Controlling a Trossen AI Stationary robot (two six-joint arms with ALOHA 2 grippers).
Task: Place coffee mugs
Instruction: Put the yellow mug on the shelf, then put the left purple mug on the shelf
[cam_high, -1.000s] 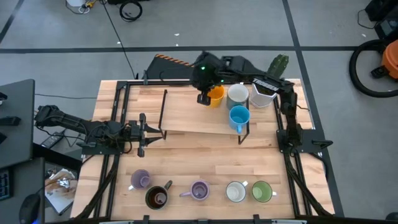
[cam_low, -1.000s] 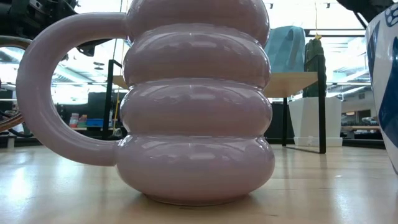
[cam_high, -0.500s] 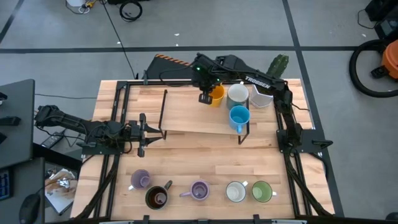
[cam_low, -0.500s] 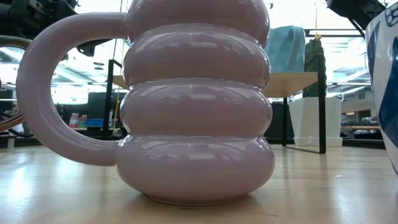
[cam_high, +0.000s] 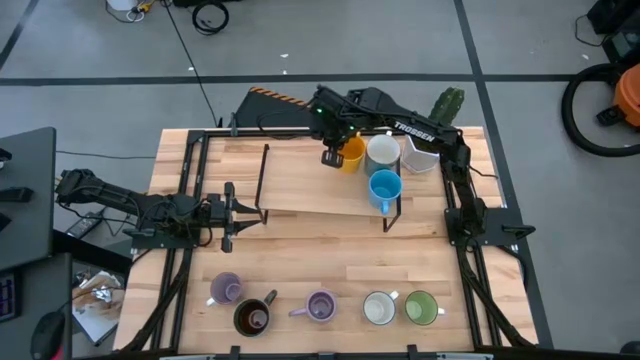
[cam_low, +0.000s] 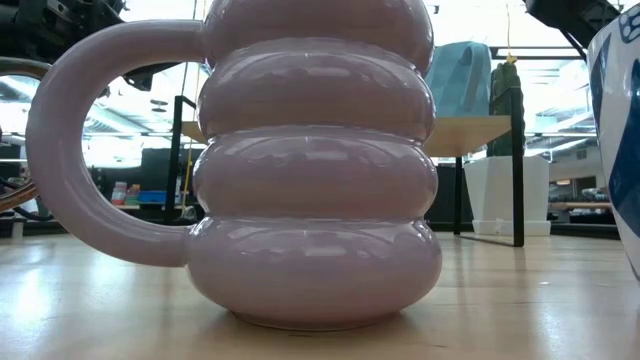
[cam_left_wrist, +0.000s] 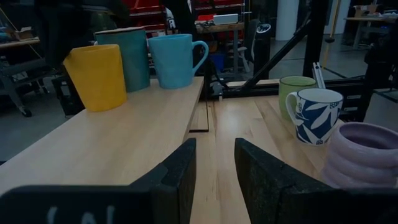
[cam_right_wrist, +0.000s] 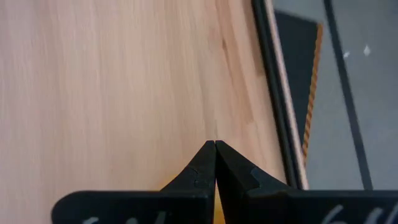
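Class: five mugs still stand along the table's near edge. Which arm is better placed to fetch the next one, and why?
Probably the left. Its gripper waits with jaws open, nearer the lavender mug. The right gripper is far off on the shelf beside the yellow mug, jaws closed.

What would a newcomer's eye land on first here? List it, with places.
First, the ribbed lavender mug that fills the low view, standing on the table's front edge in a row with four other mugs. Next, the right gripper, fingers shut, beside the yellow mug on the raised shelf at the back, where a teal mug and a blue mug also stand. The left gripper waits open at the table's left.
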